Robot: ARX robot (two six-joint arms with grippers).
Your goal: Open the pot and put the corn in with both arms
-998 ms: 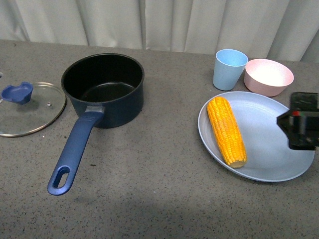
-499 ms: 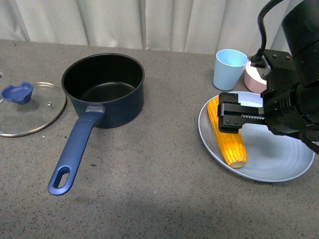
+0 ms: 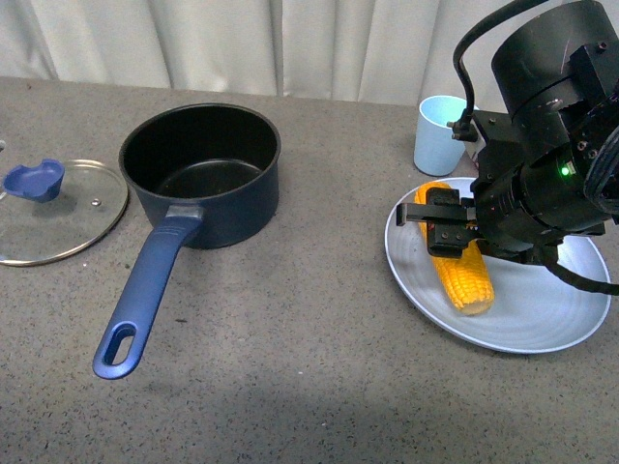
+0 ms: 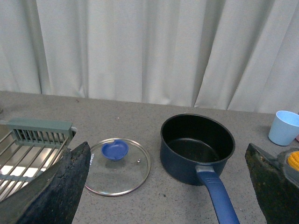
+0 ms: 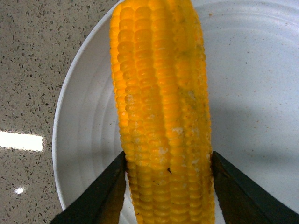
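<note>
Right gripper (image 3: 450, 232) lowered over the corn (image 3: 464, 275). Its two dark fingers (image 5: 100, 191) straddle the cob at mid-length. In the right wrist view each inner edge meets a flank of kernels, so the jaws stand about one cob's width apart and closed against it. The corn lies flat on a pale blue plate (image 3: 542, 309) directly beneath this gripper. Its blunt end projects from the fingers toward the robot and its tapered end projects away from it. A small green light (image 3: 564, 171) glows on the arm housing above the gripper.

A light blue cup (image 3: 440, 135) stands just beyond the right gripper, off the plate's far rim. The pot (image 3: 200, 174) sits well apart from this gripper, toward the robot's left. It is uncovered and upright, its black interior is empty, and its long blue handle points back toward the robot. The glass lid (image 3: 58, 213) with a blue knob lies flat on the table on the pot's far side from the right gripper, beside the pot but not touching it.

Left gripper (image 4: 166, 154) is raised and holds nothing, its rough dark fingers (image 4: 60, 186) spread wide. The pot and lid lie ahead of and below it. A wire rack (image 4: 28, 140) sits off to one side, beyond the lid. Grey speckled tabletop; pale curtain behind.
</note>
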